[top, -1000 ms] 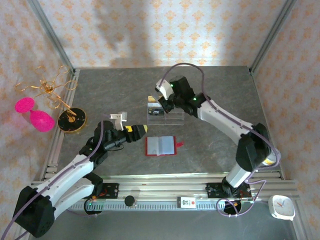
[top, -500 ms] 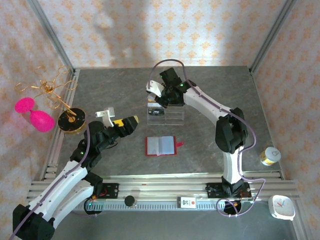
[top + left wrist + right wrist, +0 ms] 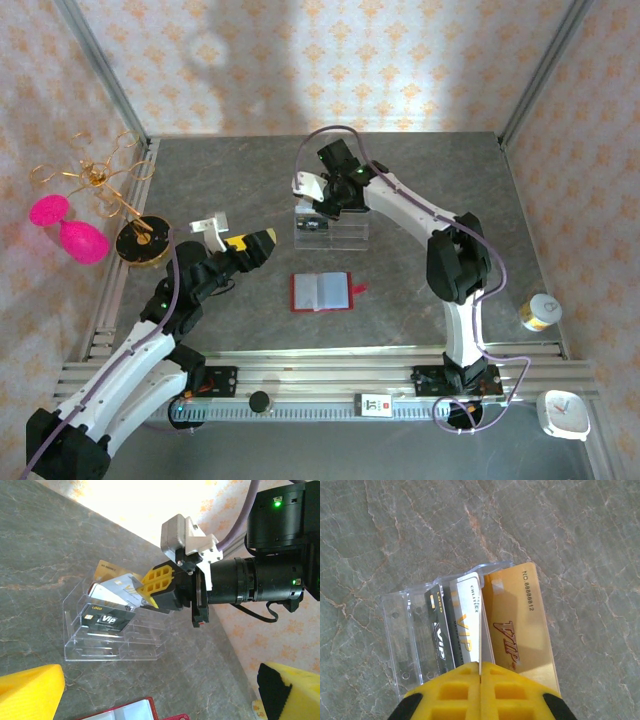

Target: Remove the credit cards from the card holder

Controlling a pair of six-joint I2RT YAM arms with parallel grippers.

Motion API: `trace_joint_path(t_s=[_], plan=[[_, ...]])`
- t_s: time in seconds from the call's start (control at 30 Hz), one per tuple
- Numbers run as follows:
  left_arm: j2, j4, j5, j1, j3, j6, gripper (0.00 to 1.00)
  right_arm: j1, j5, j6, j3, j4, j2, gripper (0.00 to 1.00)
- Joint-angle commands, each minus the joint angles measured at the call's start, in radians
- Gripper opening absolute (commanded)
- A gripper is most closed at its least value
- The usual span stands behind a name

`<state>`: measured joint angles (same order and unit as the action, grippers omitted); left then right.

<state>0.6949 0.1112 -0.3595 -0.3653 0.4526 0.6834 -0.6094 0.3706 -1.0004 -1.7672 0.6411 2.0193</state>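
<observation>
You could read "VIP" in dark slanted letters and "NO 88888812" along one edge of the gold plastic card (image 3: pixel 520 625). The whitish plastic card (image 3: pixel 466 622) just beside it carried a gold "VIP"; its small line of print was too fine to make out. The glossy black card (image 3: pixel 106 618) showed "LOGO" and a white "Vip".

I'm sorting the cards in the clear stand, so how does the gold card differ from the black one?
The gold card stands in the rear tier of the clear stand; the black card sits lower, nearer the front. The gold card shows a printed number along one edge; the black card shows a small chip. Both read VIP.
</observation>
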Motion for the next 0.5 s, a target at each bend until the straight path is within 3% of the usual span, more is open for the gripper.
trace_joint_path(t_s=[0.0, 0.47], plan=[[0.014, 0.036, -0.026, 0.011, 0.017, 0.001, 0.99, 0.008, -0.016, -0.032, -0.044, 0.028, 0.022, 0.0], [0.053, 0.059, -0.078, 0.014, 0.014, 0.01, 0.99, 0.007, -0.006, -0.048, -0.075, 0.063, 0.07, 0.0]])
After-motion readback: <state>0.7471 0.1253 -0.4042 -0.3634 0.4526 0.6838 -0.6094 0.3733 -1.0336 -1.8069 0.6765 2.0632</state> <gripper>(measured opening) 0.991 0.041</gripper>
